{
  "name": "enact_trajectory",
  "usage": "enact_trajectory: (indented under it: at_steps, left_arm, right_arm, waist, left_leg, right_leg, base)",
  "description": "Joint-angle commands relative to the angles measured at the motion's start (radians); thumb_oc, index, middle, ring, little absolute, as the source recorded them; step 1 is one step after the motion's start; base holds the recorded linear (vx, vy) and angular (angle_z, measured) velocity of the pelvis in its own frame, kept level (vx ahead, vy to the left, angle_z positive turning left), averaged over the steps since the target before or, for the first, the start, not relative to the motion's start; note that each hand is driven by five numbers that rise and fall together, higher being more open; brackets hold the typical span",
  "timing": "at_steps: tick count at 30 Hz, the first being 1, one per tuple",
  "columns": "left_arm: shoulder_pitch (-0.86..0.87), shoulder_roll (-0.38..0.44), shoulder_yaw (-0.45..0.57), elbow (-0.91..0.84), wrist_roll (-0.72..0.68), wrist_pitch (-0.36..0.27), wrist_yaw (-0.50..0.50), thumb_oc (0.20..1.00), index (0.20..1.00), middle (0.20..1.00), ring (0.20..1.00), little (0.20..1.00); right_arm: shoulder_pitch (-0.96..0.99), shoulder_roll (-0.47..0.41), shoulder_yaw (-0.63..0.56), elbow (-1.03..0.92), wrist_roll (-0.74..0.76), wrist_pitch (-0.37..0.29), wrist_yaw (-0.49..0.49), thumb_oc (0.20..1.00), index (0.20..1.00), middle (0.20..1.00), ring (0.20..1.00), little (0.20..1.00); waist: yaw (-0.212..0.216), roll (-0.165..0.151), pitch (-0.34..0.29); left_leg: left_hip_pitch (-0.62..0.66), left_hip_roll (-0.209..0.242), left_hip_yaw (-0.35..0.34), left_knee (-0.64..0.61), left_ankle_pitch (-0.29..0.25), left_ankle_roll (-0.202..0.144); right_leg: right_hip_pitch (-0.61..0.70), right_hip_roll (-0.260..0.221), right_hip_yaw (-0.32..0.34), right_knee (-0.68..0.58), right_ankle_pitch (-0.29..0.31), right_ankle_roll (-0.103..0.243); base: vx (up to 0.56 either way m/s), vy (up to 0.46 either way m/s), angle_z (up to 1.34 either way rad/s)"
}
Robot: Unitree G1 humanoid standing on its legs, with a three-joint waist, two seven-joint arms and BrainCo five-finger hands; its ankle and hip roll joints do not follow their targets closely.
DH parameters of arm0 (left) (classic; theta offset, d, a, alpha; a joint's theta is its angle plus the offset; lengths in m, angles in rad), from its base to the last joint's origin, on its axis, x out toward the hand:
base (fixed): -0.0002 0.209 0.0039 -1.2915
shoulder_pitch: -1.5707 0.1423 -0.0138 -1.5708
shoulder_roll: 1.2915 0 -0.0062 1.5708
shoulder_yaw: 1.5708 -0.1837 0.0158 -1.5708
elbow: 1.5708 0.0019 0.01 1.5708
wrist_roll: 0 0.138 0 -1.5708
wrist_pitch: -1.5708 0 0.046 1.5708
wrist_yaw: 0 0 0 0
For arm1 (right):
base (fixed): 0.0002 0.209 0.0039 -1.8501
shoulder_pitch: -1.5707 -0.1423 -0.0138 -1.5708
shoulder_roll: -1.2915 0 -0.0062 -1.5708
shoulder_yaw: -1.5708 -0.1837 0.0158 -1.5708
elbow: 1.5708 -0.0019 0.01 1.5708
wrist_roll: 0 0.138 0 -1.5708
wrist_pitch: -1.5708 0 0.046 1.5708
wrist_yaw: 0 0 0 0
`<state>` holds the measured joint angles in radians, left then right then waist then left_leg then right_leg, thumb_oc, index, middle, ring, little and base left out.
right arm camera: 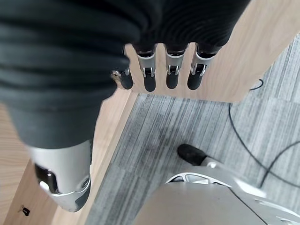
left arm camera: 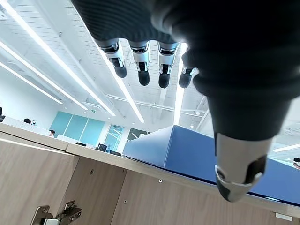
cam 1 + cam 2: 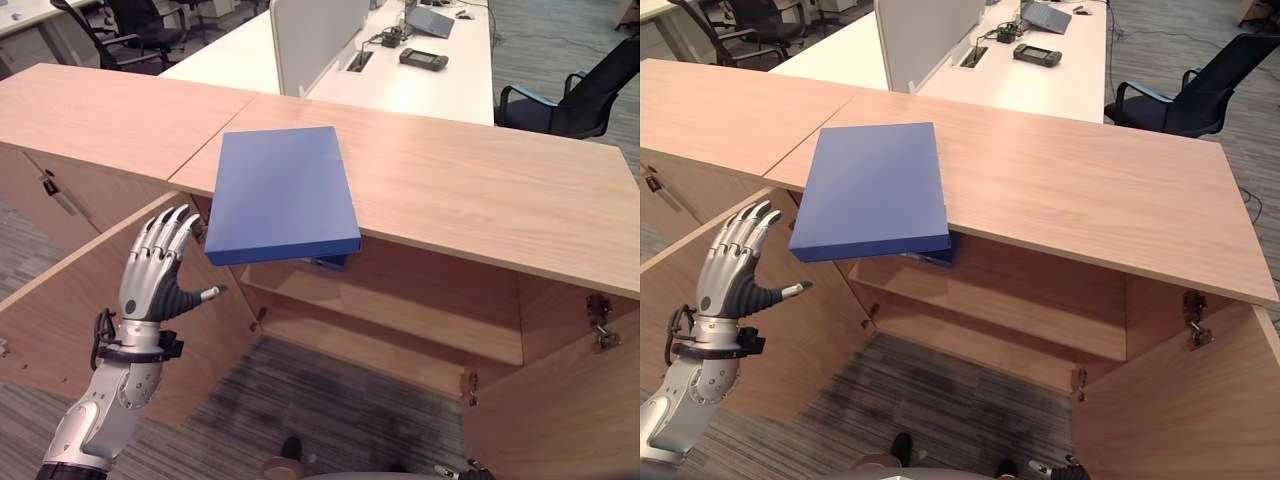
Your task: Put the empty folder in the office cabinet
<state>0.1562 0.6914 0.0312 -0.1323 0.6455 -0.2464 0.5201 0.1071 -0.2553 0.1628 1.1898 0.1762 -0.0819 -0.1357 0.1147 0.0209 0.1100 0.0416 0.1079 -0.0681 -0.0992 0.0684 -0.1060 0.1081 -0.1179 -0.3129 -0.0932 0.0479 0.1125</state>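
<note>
A flat blue folder lies on the wooden top of the office cabinet, its near end sticking out over the front edge. Both cabinet doors stand open, showing a bare shelf inside. A small blue piece shows just under the folder's near corner. My left hand is raised in front of the left door, fingers straight and thumb out, below and left of the folder and apart from it. In its wrist view my right hand hangs low by the right door, open and holding nothing.
A second wooden cabinet adjoins on the left. Behind stand white desks with a divider screen and a dark device. A black office chair stands at the back right. Grey carpet lies before the cabinet.
</note>
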Motion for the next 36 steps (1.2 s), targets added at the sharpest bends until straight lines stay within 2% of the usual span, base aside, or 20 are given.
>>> enact_trajectory:
  at_steps: [1, 29, 36]
  left_arm:
    - [-0.07, 0.057, 0.018, -0.076, 0.029, -0.014, 0.013, 1.0, 1.0, 1.0, 1.0, 1.0]
    - [-0.11, 0.142, 0.005, -0.075, 0.07, 0.004, -0.077, 1.0, 1.0, 1.0, 1.0, 1.0]
    - [-0.111, 0.14, -0.009, -0.061, 0.069, 0.01, -0.089, 1.0, 1.0, 1.0, 1.0, 1.0]
  right_arm:
    - [-0.06, -0.007, 0.029, 0.017, 0.0, -0.018, -0.015, 1.0, 1.0, 1.0, 1.0, 1.0]
    - [-0.056, -0.019, 0.002, 0.045, 0.014, -0.005, 0.005, 1.0, 1.0, 1.0, 1.0, 1.0]
    - [-0.054, -0.018, -0.003, 0.048, 0.018, -0.002, 0.0, 1.0, 1.0, 1.0, 1.0, 1.0]
  waist:
    - [-0.019, -0.017, 0.024]
    - [-0.054, 0.003, 0.017]
    - [-0.058, 0.004, 0.017]
  left_leg:
    - [0.01, -0.012, 0.048, 0.012, -0.047, -0.013]
    - [0.038, -0.002, 0.074, 0.012, -0.059, -0.014]
    - [0.041, -0.001, 0.079, 0.012, -0.061, -0.014]
  right_leg:
    - [0.039, -0.013, 0.047, 0.02, -0.1, 0.048]
    - [0.039, -0.005, 0.071, 0.053, -0.125, 0.043]
    - [0.043, -0.003, 0.076, 0.049, -0.125, 0.042]
  base:
    - [0.0, 0.0, 0.0]
    - [0.0, -0.002, -0.02]
    - [0.0, -0.003, -0.01]
